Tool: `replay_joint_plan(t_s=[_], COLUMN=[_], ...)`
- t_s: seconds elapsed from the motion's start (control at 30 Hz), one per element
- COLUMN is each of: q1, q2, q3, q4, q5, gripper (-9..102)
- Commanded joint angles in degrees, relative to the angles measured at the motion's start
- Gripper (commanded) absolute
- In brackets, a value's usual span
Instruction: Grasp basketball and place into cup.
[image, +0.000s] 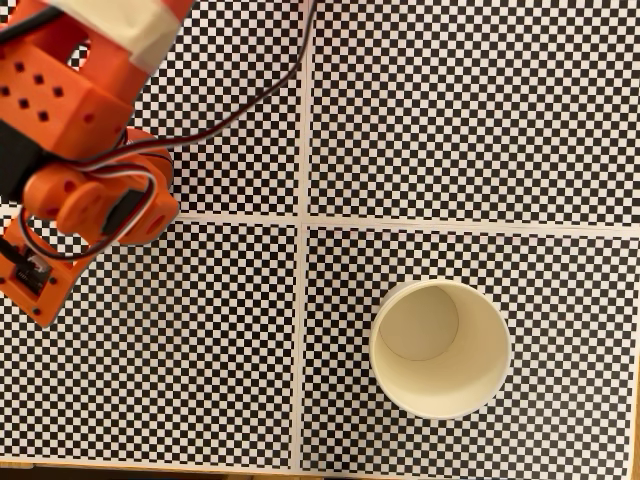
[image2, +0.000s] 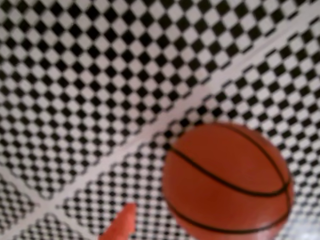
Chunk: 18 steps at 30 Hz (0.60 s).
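While the wrist view is soft and slightly blurred, the basketball (image2: 227, 180) reads clearly: orange-red, smooth, with thin black curved seams, about 3 of them visible sweeping across its face. It fills the lower right of that view and sits on the black-and-white checkered mat (image2: 100, 75), just below a white strip that runs diagonally across the pattern.

An orange fingertip (image2: 120, 225) pokes up from the bottom edge of the wrist view, left of the ball. A strip of checkered mat shows between that tip and the ball, so they are near but apart. No second finger is visible, so whether the pincer is spread or clenched can't be told. Nothing visibly in its grasp.

From the fixed view looking down, the orange arm (image: 85, 170) occupies the upper left, with red and black wires looping around its joints. The cup (image: 440, 347) stands upright on the lower right panel of the mat, cream-white, round rim, pale plain inside. It is well apart from the arm, across the white cross seam that splits the mat into 4 panels.
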Motion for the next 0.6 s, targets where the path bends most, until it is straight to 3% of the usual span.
replay_joint_plan(t_s=[0.0,0.43,0.57], q1=[0.26,1.14,1.41], q2=[0.44,4.92,7.21], q3=[-2.02,1.49,5.89], q4=[-0.26,-0.53,-4.22], q5=[-0.62,-1.67,-1.58], gripper=[58,51,51])
